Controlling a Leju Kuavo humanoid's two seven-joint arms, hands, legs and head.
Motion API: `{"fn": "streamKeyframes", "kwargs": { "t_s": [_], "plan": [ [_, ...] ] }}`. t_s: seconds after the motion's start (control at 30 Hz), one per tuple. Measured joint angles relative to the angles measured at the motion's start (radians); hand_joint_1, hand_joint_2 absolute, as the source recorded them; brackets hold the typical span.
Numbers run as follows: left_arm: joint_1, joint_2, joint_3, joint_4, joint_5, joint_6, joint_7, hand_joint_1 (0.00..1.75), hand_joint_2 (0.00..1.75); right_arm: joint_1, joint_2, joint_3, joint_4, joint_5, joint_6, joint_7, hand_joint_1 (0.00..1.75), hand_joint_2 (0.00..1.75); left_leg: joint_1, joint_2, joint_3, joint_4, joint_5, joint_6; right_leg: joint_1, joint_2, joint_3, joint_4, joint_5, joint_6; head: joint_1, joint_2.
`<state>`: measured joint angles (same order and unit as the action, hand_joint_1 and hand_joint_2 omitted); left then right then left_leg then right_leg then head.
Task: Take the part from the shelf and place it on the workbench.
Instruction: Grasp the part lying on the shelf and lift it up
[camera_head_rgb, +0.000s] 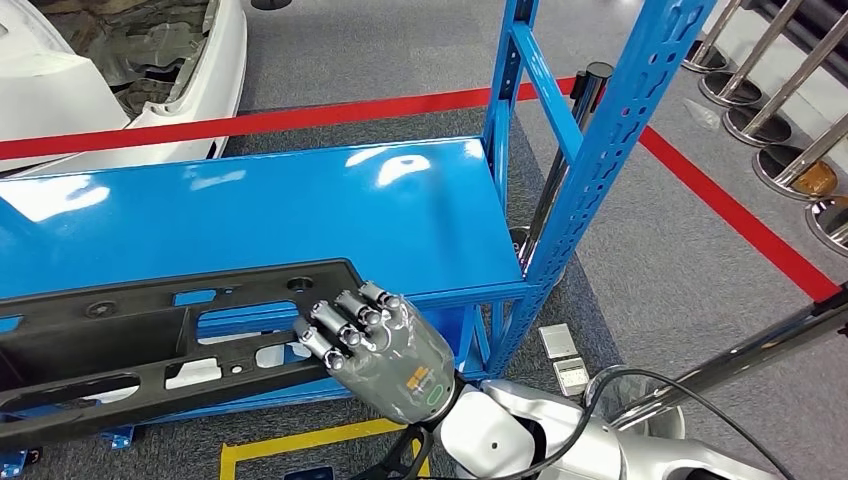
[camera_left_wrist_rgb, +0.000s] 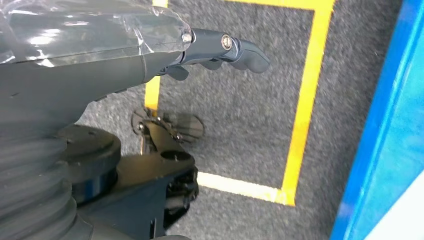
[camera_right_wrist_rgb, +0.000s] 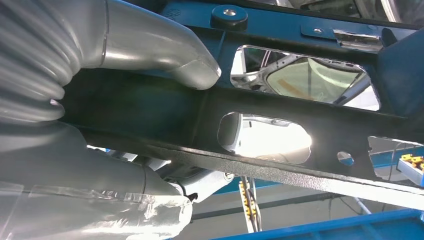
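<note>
One right hand (camera_head_rgb: 375, 345) gripping black part (camera_head_rgb: 150, 340) at blue shelf (camera_head_rgb: 300, 210) front edge

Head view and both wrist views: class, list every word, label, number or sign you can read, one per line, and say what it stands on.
No text can be read in any view.
right hand: a small green oval and an orange mark on its back, too small to read.
Two small grey plates on the floor by the blue shelf: any print too blurred to read.
black part: no lettering visible.
</note>
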<state>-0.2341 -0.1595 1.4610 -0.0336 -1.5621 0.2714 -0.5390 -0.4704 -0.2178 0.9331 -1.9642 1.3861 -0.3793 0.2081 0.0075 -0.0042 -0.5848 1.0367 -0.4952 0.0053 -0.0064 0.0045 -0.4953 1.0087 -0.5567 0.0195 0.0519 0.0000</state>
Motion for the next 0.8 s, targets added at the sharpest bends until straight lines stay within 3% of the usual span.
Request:
{"fn": "streamKeyframes", "kwargs": {
  "t_s": [0.4,0.6,0.67,0.73,0.8],
  "plan": [
    [0.000,-0.003,0.001,0.000,-0.005,0.084,0.022,0.00,1.75,0.000,0.002,0.000,-0.001,-0.017,0.010,0.001,1.75,1.75,0.000,0.000,0.000,0.000,0.000,0.000,0.000,0.000,0.000,0.000,0.000,0.000,0.000,0.000],
    [-0.001,-0.003,0.001,0.000,-0.007,0.087,0.023,0.00,1.75,0.000,0.009,0.000,-0.001,-0.022,0.015,0.001,1.75,1.75,-0.007,-0.001,-0.002,0.005,-0.001,0.007,-0.007,0.000,0.001,-0.007,0.004,0.009,0.000,0.000],
    [-0.002,-0.004,0.001,0.000,-0.008,0.087,0.023,0.00,1.75,0.000,0.012,0.000,-0.001,-0.028,0.016,0.001,1.75,1.75,0.000,0.002,0.006,-0.013,0.007,0.013,-0.006,0.000,0.001,0.000,-0.003,0.015,0.000,0.000],
    [-0.003,-0.004,0.001,0.000,-0.008,0.088,0.024,0.00,1.75,-0.002,0.014,0.000,-0.002,-0.032,0.017,0.001,1.75,1.75,0.008,0.006,0.015,-0.031,0.016,0.020,-0.006,0.000,-0.030,0.067,-0.042,0.019,0.005,0.000],
    [-0.002,-0.005,0.001,0.000,-0.008,0.089,0.025,0.00,1.75,0.000,0.014,0.000,-0.002,-0.033,0.019,0.001,1.75,1.75,0.009,0.007,0.016,-0.034,0.017,0.021,-0.010,0.000,-0.099,0.196,-0.096,0.025,0.011,0.000]
  ]
}}
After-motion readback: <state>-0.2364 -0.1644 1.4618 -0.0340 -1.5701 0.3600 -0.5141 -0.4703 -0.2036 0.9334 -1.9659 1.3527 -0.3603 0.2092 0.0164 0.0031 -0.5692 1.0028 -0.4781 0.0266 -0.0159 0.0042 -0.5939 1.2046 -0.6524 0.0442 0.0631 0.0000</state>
